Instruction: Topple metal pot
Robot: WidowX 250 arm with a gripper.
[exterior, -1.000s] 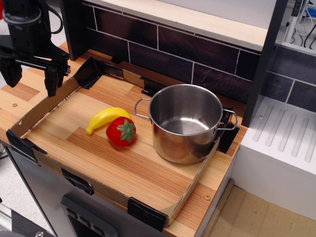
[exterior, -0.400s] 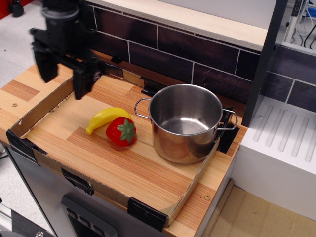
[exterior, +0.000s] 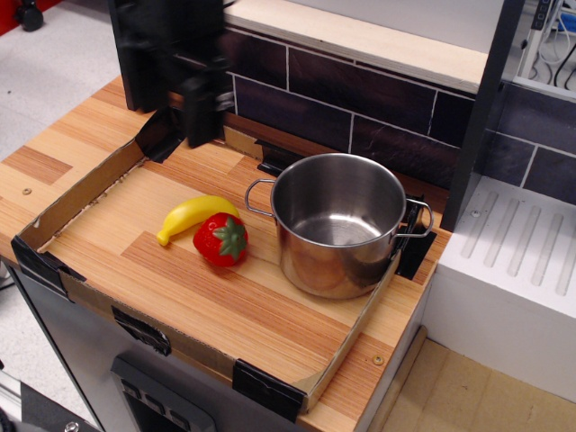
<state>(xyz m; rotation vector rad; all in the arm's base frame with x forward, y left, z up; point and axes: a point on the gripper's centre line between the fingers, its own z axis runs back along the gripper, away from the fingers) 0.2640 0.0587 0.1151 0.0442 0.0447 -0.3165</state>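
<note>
Tool (exterior: 171, 94) blurred, fingers spread, above wooden counter (exterior: 225, 297), upright metal pot (exterior: 337, 225), dark tiled wall (exterior: 360, 99)

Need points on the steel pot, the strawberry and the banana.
shiny stainless-steel cylindrical pot (exterior: 337, 261): main camera view, front outer wall.
red toy strawberry (exterior: 219, 241): main camera view, red body.
yellow toy banana (exterior: 191, 216): main camera view, mid curve.

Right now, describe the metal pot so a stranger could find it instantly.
Look at the wooden counter edged with a low cardboard rim. At its right end stands the metal pot, upright and empty. It is shiny steel with wire loop handles, far larger than the toy strawberry and banana left of it.
</note>
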